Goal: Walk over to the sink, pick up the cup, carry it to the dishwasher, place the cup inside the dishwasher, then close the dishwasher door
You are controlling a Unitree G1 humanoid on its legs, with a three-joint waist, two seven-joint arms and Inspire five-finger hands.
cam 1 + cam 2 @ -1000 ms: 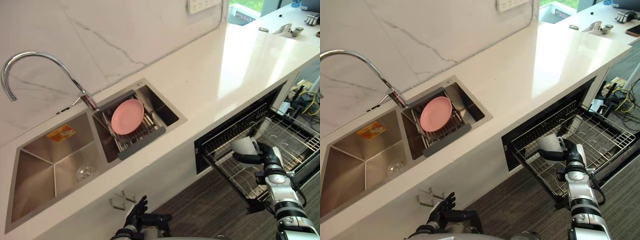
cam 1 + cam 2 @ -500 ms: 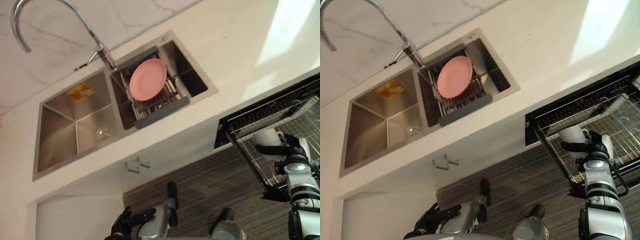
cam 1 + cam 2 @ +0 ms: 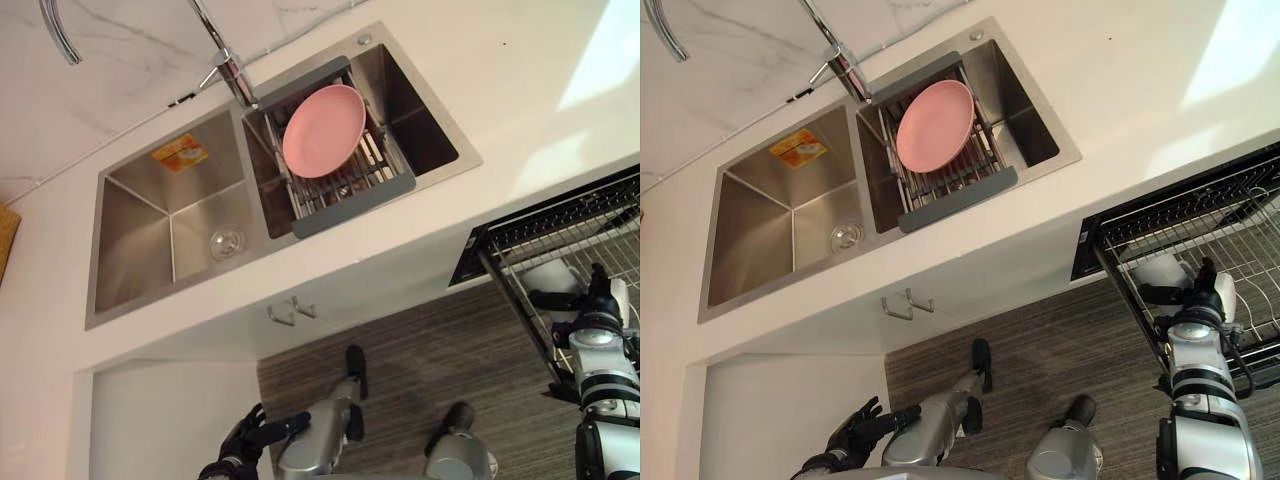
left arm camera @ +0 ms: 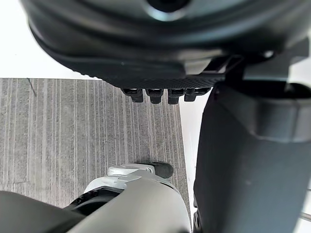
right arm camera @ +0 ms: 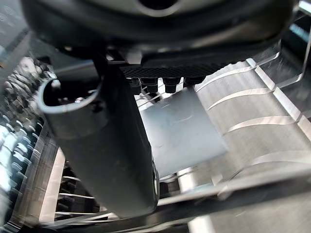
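Observation:
The white cup (image 3: 549, 276) is at the back left part of the dishwasher's pulled-out wire rack (image 3: 604, 222). My right hand (image 3: 592, 304) is opening around it, with dark fingers close to its side. In the right wrist view the cup's pale wall (image 5: 181, 130) lies just past the fingers, beside the thumb (image 5: 104, 145), with rack wires behind. My left hand (image 3: 853, 430) hangs low by my side over the striped floor, its fingers relaxed and holding nothing.
A steel double sink (image 3: 172, 222) is set into the white counter (image 3: 520, 90), with a curved faucet (image 3: 226, 62) behind it. A pink plate (image 3: 323, 130) leans in a drying rack over the right basin. A cabinet handle (image 3: 290, 313) sits below the sink.
The whole picture has shifted, so the camera has moved: sink and counter now sit further right and higher. My right hand lets go of the cup at the rack. My left hand stays idle.

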